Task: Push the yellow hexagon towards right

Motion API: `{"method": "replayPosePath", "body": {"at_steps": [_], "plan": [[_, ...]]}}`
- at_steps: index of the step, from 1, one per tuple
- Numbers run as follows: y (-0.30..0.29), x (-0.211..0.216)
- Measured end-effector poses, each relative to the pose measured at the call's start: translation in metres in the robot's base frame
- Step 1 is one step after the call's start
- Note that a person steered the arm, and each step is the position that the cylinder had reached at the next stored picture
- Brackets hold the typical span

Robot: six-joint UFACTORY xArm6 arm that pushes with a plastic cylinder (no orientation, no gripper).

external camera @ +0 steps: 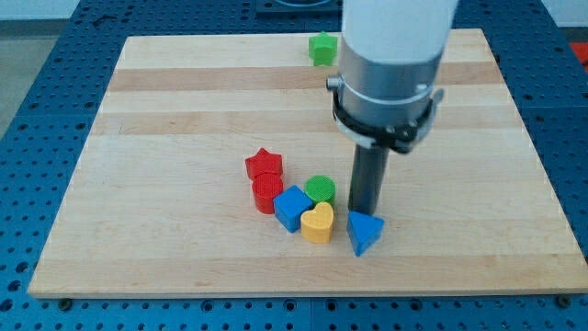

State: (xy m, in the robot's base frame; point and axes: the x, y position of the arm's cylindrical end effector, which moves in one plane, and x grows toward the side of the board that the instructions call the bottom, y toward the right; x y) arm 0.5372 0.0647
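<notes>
No yellow hexagon shows in the camera view; the only yellow block is a yellow heart [318, 222] near the view's bottom centre. My tip [365, 212] stands just right of the heart and the green cylinder [321, 189], directly behind the blue triangle [365, 232], touching or nearly touching it. A blue cube [293, 208] lies against the heart's left side. The wide arm body hides part of the board at the view's top right.
A red star [264, 164] and a red cylinder [267, 194] sit at the cluster's left. A green block [322, 48] lies near the board's top edge. The wooden board [165, 119] rests on a blue perforated table.
</notes>
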Motion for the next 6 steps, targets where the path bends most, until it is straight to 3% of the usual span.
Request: {"method": "replayPosePath", "body": {"at_steps": [1,3,5,6], "plan": [[-0.008,0.001],[-0.021,-0.134],[-0.021,-0.149],[0.011,-0.159]]}}
